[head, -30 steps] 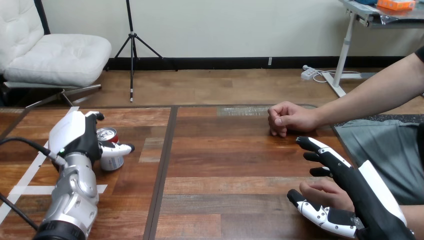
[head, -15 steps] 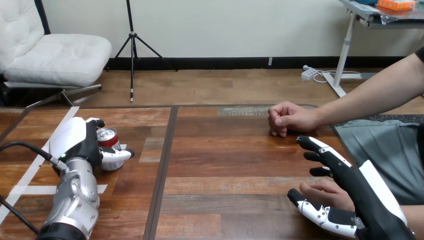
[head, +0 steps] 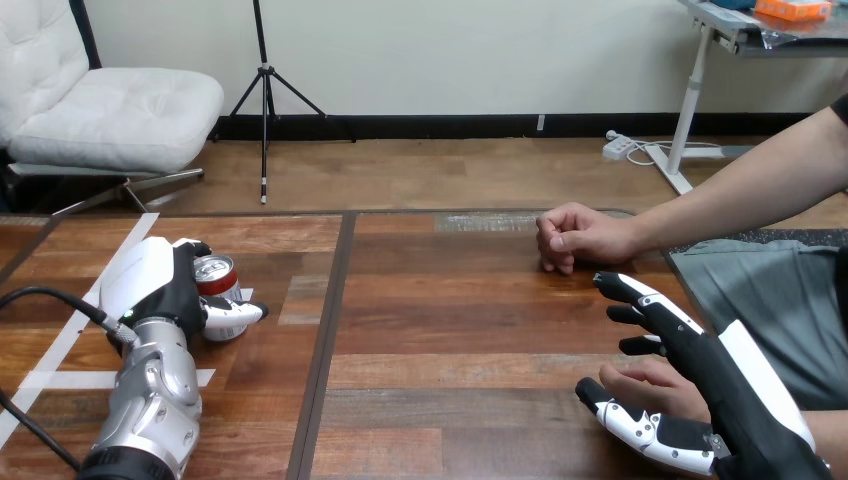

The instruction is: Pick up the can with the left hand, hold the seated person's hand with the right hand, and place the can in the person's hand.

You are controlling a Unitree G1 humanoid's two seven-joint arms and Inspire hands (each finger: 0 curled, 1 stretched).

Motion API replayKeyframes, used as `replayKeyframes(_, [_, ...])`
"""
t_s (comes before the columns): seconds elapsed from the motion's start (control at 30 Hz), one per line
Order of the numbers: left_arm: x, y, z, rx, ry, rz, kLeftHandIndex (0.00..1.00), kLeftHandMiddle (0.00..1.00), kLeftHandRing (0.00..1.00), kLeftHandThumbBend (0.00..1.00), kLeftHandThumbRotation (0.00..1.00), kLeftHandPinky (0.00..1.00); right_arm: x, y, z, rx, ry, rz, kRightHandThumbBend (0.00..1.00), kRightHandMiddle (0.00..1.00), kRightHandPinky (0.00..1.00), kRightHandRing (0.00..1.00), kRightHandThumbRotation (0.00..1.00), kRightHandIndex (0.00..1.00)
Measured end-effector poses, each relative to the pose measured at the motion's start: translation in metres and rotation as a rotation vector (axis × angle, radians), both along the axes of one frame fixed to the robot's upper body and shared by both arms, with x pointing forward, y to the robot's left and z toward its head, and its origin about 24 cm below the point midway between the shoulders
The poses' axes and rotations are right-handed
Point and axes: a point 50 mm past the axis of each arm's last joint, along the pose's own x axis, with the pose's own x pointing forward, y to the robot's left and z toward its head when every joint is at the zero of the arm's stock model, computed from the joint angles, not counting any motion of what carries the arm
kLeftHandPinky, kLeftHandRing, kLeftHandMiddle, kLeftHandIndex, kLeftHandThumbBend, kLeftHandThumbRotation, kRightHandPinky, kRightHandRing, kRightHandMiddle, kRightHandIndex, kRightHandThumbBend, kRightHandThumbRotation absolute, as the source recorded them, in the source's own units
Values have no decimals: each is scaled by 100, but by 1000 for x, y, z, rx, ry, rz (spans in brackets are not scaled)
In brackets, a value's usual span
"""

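We judge the pick-up to be the step in hand. Our left hand (head: pixel 160 285) is wrapped on the can (head: pixel 214 275), thumb across its front and fingers behind it. The can seems to stand upright on the table (head: pixel 450 330), not yet lifted. It is a small smooth metal cylinder, red above and pale below; the table is glossy wood planks.

Well right of the can, the person's far hand (head: pixel 578 237) rests as a loose fist. Further right of the can and nearer us, our right hand (head: pixel 720 385) is spread, fingers straight over the person's near hand (head: pixel 650 382), not clasped. Next comes a firm, level lift, then a gentle right-hand clasp.
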Motion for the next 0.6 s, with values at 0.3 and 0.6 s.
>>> replayKeyframes(0.3, [0,-4,-1,-7,-10,0,80,83,79,80,18,68,0,-1,0,-2,-2,-2,42,91,77,87,11,89])
replayKeyframes(0.6, [0,-6,-4,-9,-20,0,81,83,79,80,18,67,0,-1,2,-3,-6,-2,42,91,77,87,11,89])
